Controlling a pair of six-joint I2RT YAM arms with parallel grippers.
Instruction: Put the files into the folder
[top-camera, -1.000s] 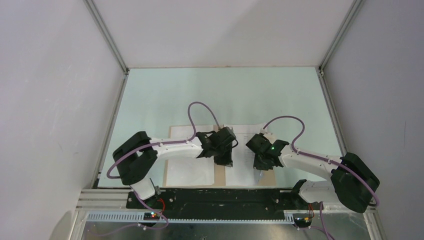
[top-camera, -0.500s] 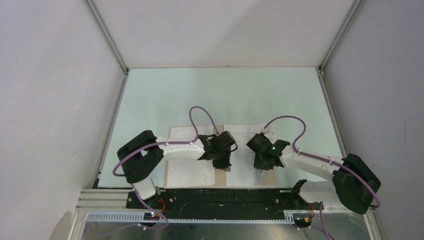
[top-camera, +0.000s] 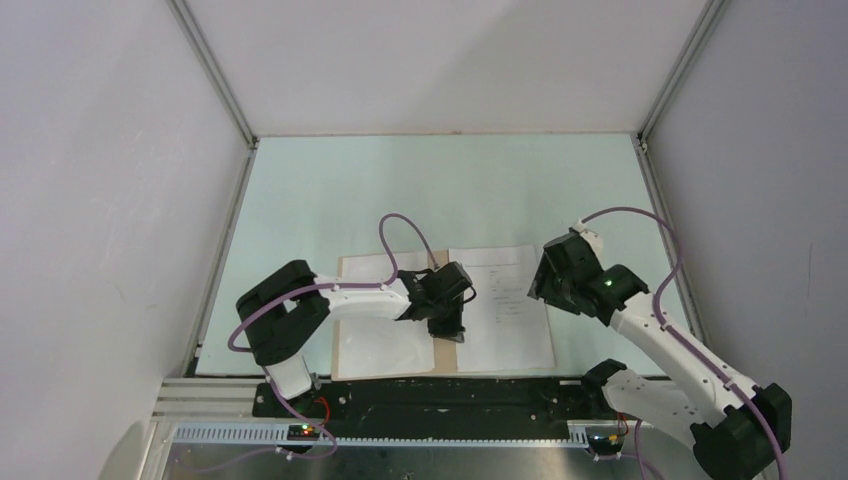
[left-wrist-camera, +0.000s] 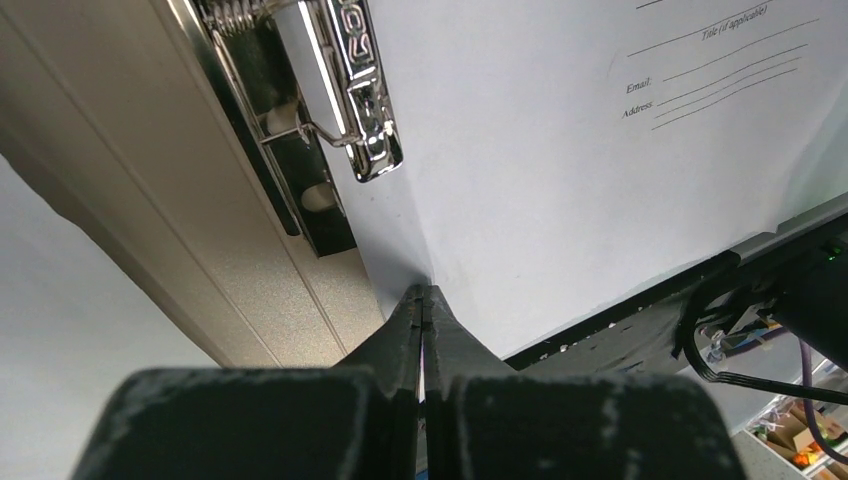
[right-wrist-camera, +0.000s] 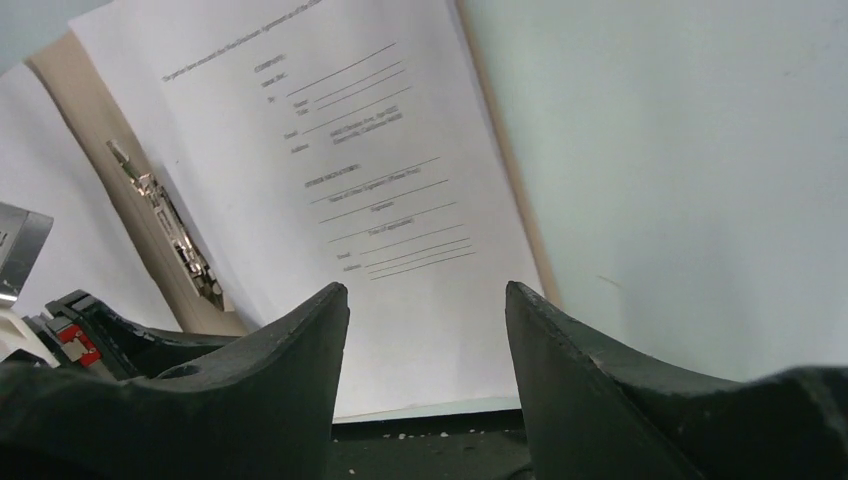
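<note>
Right gripper risen above printed sheet; left gripper is shut at its edge.

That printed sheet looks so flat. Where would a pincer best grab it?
Probably its near corner beside the clip, coming in low from the near edge. The printed sheet lies flat on the folder, so only an edge offers a hold. The left pincer is shut there.

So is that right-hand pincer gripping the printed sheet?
No, the right pincer hangs open above the printed sheet, clamping nothing.
</note>
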